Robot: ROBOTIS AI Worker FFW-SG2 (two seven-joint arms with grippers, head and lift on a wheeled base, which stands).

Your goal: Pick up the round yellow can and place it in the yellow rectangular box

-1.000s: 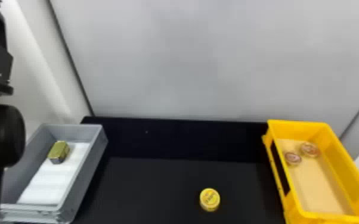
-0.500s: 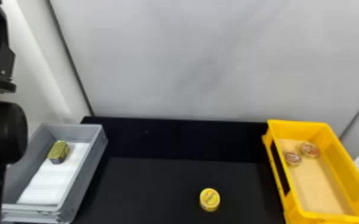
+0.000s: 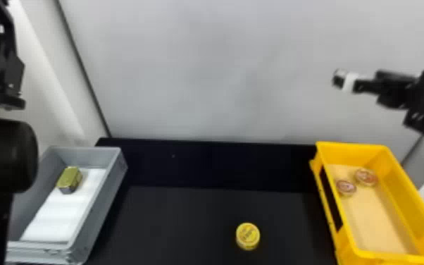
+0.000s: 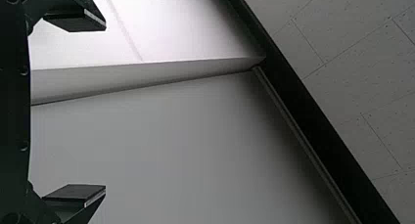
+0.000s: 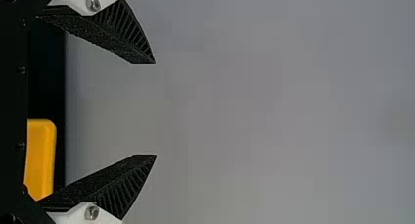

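Left gripper (image 4: 105,107) and right gripper (image 5: 155,109) have empty jaws, wide apart; the right's likely spread to straddle the round yellow can (image 3: 248,236), on the counter (image 3: 179,222) below and left of them.

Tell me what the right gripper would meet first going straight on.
Probably the grey wall; the way ahead of the right gripper looks free up to it, though the depth is unclear.
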